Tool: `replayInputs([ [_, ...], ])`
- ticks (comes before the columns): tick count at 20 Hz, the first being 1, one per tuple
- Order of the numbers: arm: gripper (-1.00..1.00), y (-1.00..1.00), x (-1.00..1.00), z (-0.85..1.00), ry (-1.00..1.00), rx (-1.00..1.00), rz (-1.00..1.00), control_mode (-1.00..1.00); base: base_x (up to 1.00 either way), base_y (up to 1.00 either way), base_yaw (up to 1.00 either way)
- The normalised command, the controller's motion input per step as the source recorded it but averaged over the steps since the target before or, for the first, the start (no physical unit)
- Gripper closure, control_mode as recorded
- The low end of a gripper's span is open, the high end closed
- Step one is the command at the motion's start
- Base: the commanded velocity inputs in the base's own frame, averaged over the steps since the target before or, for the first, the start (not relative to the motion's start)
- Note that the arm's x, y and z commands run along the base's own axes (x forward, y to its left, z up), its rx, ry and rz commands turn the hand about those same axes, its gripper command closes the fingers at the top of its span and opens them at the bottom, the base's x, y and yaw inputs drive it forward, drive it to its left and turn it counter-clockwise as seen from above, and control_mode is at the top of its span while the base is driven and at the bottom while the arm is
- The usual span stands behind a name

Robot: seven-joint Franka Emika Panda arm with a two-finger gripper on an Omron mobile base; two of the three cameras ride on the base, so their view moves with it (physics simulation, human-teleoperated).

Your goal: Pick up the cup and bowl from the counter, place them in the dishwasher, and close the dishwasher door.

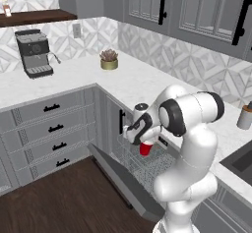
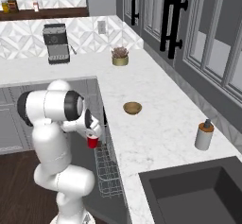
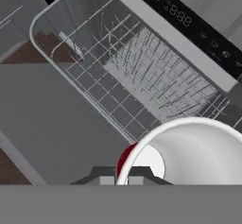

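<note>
The hand (image 1: 143, 139) is closed on the rim of the cup (image 1: 145, 149) and holds it clear of any surface. In the hand view, the two finger tips (image 3: 105, 178) stand on either side of the white rim of the cup (image 3: 189, 152), with the open mouth facing the camera.

All positions below are given relative to the dishwasher (image 1: 147, 170).

- Cup: hangs directly above the pulled-out white wire rack (image 2: 108, 173), red body downward, not touching the wires. The right base view shows the cup (image 2: 92, 142) just beside the front edge of the desk (image 2: 156, 124).
- Rack: in the hand view the rack (image 3: 142, 76) lies below the cup, with the dark control strip (image 3: 189, 20) along its far side.
- Dishwasher door (image 1: 125, 183): dropped open, sloping down toward the wooden floor (image 1: 59, 202), dark inner side up.
- Bowl (image 2: 132, 107): rests upright on the desk above and behind the dishwasher, well apart from the cup.
- Soap dispenser (image 2: 204, 135): on the desk further along from the dishwasher, near the dark sink (image 2: 198, 190).
- Potted plant (image 1: 109, 59): in the desk corner beyond the dishwasher.
- Coffee machine (image 1: 33, 53): on the adjoining run of desk, well apart from the dishwasher.
</note>
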Motion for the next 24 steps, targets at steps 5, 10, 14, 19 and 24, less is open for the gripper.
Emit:
replayInputs([
  [5,1.00,-0.02,0.59,-0.39,0.00,-0.01,-0.08,-1.00,0.00,0.00,0.00],
  [10,1.00,0.00,0.32,-0.51,-0.07,-0.04,-0.18,-1.00,0.00,0.00,0.00],
  [14,1.00,0.00,0.38,-0.46,-0.02,-0.03,-0.22,-1.00,0.00,0.00,0.00],
  [19,1.00,0.04,0.39,-0.54,0.00,-0.03,-0.08,-1.00,0.00,0.00,0.00],
  [24,1.00,-0.22,0.30,-0.28,0.00,0.00,0.00,-1.00,0.00,0.00,0.00],
])
